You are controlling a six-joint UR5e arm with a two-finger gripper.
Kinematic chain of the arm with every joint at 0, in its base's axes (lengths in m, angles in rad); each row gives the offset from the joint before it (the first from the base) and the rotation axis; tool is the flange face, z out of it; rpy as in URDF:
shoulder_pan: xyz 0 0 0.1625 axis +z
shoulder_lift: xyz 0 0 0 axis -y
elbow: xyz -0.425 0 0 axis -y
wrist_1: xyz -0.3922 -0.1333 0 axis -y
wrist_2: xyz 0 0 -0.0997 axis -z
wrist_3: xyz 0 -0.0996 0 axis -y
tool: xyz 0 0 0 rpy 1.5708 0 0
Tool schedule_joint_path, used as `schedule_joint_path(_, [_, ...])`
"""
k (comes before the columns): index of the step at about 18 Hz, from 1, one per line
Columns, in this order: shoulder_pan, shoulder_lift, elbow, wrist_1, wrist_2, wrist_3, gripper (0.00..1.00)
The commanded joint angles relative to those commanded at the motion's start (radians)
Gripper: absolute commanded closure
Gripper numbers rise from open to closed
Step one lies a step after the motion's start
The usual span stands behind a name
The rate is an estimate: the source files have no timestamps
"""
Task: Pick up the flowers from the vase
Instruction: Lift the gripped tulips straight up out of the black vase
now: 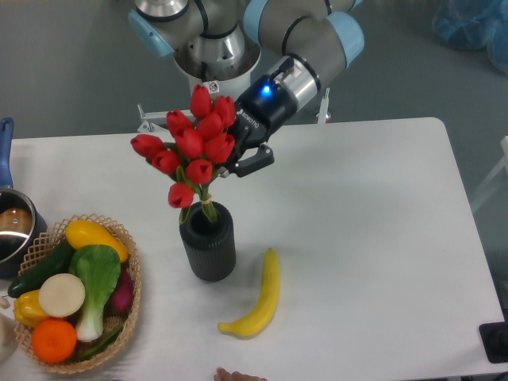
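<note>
While the gripper pinches the flowers w/ fingers pressed on the bunch, the red buds sit just left of it. Stem tips hang in the vase mouth below. Step: lifting out. Next, prob. pull straight up till stems clear.

Red flowers, ribbed dark grey vase, yellow banana.

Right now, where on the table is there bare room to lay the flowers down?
The widest bare patch is the table's right half, right of the banana and vase. A smaller one lies along the back left, behind the basket. The left front is crowded: basket, pot, vase. The gripper holds the flowers.
</note>
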Motion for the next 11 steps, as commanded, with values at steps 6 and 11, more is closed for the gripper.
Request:
schedule_joint_path(6, [0.017, 0.021, 0.028, 0.0, -0.026, -0.063, 0.52])
schedule_joint_path(11, [0.02, 0.043, 0.074, 0.0, -0.048, -0.166, 0.52])
